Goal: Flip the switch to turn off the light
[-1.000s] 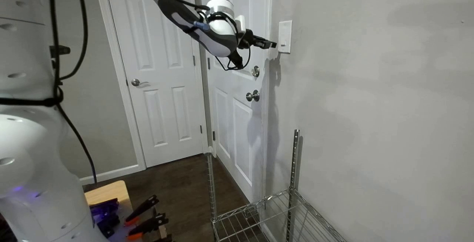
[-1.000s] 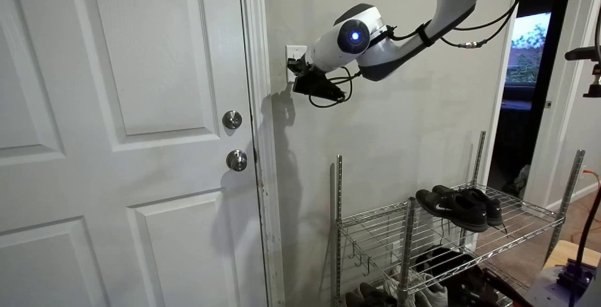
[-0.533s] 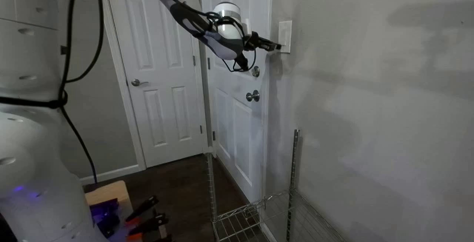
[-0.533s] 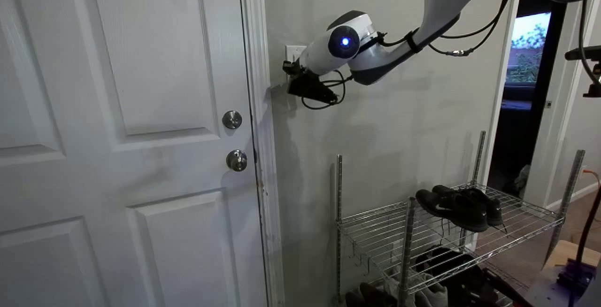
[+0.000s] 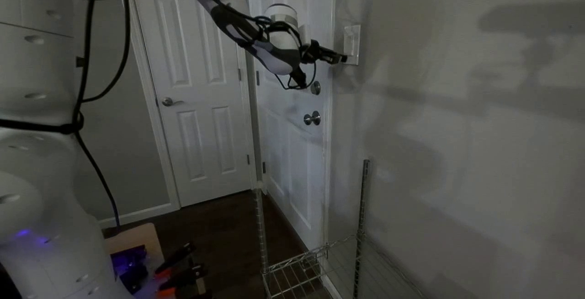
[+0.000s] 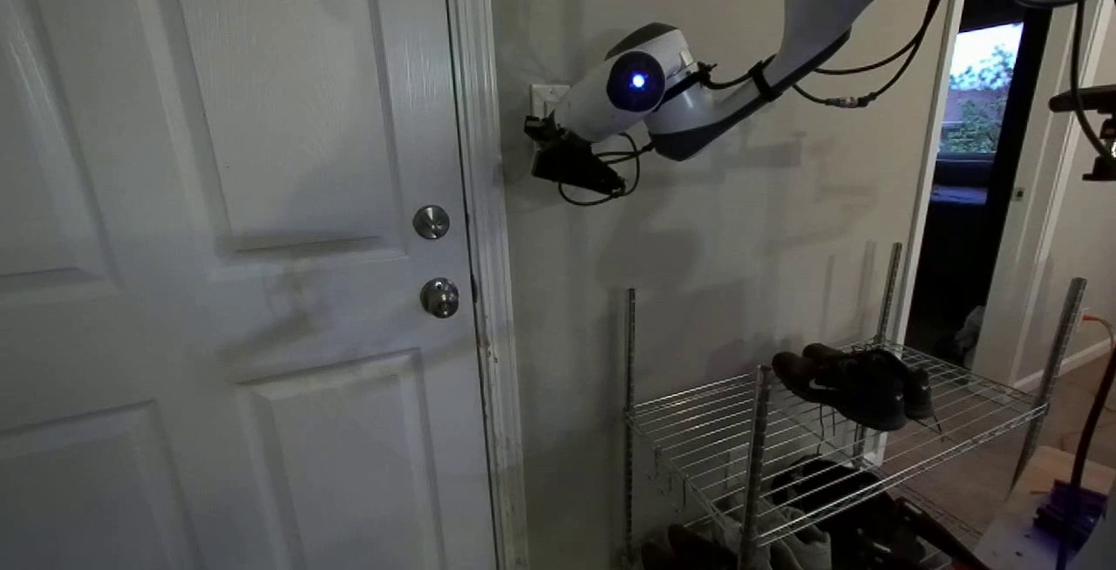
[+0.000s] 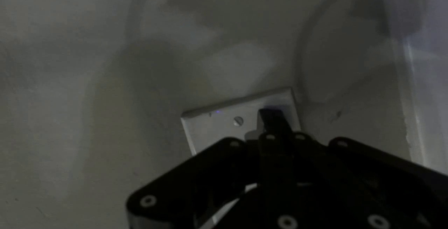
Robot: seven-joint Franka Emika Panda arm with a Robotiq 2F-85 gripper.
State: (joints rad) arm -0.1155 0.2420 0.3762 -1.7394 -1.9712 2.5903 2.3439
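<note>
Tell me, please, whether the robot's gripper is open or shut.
Shut: in the wrist view, the gripper narrows to one black tip in front of the switch, with no gap showing between its jaws.

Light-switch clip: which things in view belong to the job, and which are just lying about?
Part of the job:
white wall switch
robot's fingers, closed together, tips at the switch

Just around:
wire rack
black shoes on the rack
round door knob
</note>
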